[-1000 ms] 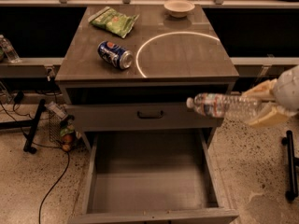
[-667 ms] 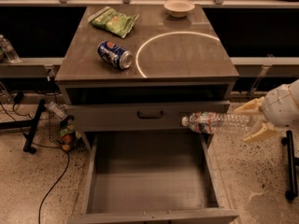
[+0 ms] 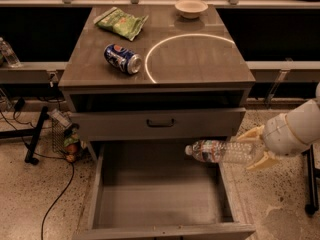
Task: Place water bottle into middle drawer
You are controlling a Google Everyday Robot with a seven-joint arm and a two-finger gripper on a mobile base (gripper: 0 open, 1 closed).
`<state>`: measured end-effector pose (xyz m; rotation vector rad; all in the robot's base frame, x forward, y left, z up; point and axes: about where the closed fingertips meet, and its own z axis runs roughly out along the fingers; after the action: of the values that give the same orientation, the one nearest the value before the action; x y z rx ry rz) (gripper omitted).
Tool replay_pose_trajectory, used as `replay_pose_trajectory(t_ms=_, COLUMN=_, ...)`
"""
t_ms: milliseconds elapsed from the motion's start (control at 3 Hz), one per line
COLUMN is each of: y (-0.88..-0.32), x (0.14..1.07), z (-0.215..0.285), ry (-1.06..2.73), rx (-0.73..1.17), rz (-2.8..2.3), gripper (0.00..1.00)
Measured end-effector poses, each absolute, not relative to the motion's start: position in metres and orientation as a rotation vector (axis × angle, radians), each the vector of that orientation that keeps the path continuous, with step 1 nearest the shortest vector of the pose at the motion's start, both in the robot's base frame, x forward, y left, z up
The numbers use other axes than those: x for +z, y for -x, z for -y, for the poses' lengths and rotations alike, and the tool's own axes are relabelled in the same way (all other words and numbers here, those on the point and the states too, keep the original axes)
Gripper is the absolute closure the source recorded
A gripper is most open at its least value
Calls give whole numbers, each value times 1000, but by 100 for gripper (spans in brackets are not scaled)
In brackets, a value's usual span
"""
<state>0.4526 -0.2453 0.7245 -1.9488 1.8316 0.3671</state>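
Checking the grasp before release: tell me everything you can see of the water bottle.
The small clear ribbed plastic water bottle has a white cap and pale label band. It lies horizontal in the air, cap pointing left, its base clamped between the cream fingers of the gripper, above the right side of the open grey metal middle drawer.

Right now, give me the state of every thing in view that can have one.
water bottle: held lying level, cap on, over the drawer's right side.
end effector: shut on the water bottle, at the drawer's right edge.
middle drawer: pulled open.
Pepsi can: on its side on the cabinet top.
bowl: upright.
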Motion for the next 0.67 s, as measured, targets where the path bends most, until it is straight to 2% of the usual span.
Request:
replay_pose_trajectory(t_ms=333, y=-453, x=703, z=235, ry=1975, rx=390, rz=-1792, gripper=100)
replay_pose_trajectory(t_ms=667, y=-457, x=627, z=210, ry=2036, rx=413, rz=-1767, gripper=100)
